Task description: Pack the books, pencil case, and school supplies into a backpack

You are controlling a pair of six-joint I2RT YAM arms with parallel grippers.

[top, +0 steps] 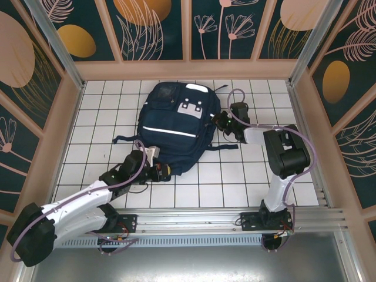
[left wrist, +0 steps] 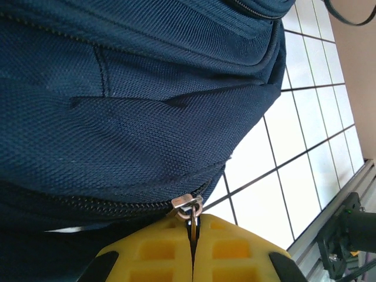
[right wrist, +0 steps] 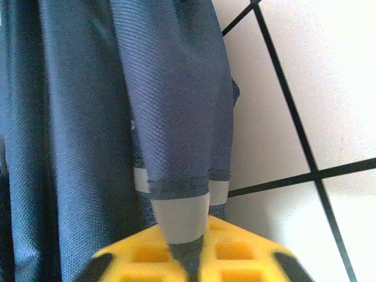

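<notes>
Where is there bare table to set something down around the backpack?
Bare tiles lie between the backpack and the left wall, and nearer, between the left arm and right arm. Crowded: the backpack's right edge, where the right gripper pinches a fold of fabric, and its near edge, where the left gripper clamps the zipper pull.

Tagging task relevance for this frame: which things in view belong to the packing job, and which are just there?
Job:
- backpack
- zipper pull, pinched by the left gripper
- grey-banded fold of fabric, pinched by the right gripper

Just there:
- white tiled table
- metal rail
- patterned walls
</notes>
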